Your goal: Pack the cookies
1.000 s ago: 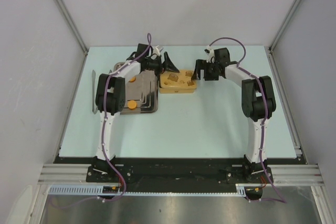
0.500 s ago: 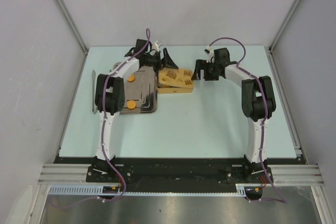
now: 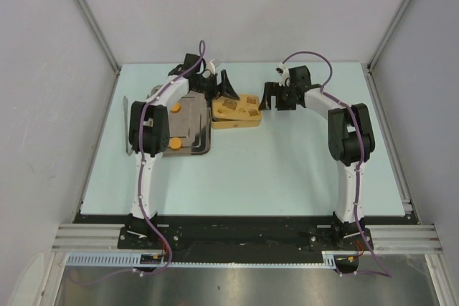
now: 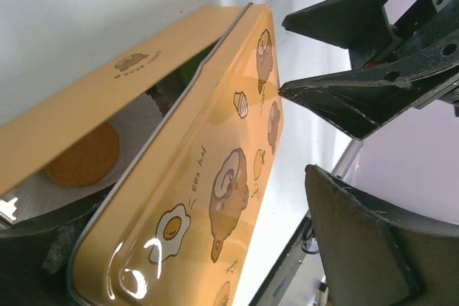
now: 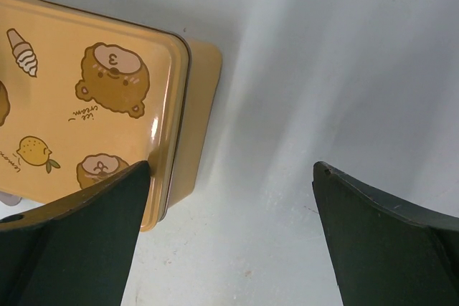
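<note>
Between the fingers of the left gripper point(image 3: 228, 89), jaws spread wide: a yellow cartoon-printed tin point(image 3: 235, 112), lid point(image 4: 229, 177) ajar.
Under the lid one flat orange cookie point(image 4: 82, 155) lies on a white liner point(image 4: 136, 123). Two more orange cookies point(image 3: 175, 107) sit on the grey tray point(image 3: 197, 134) behind those jaws. The right gripper point(image 5: 231, 170), open and empty, hangs opposite at the tin's corner.

The tin lid point(image 4: 215, 177) is glossy printed metal; the cookie point(image 4: 82, 155) looks matt and grainy.
</note>
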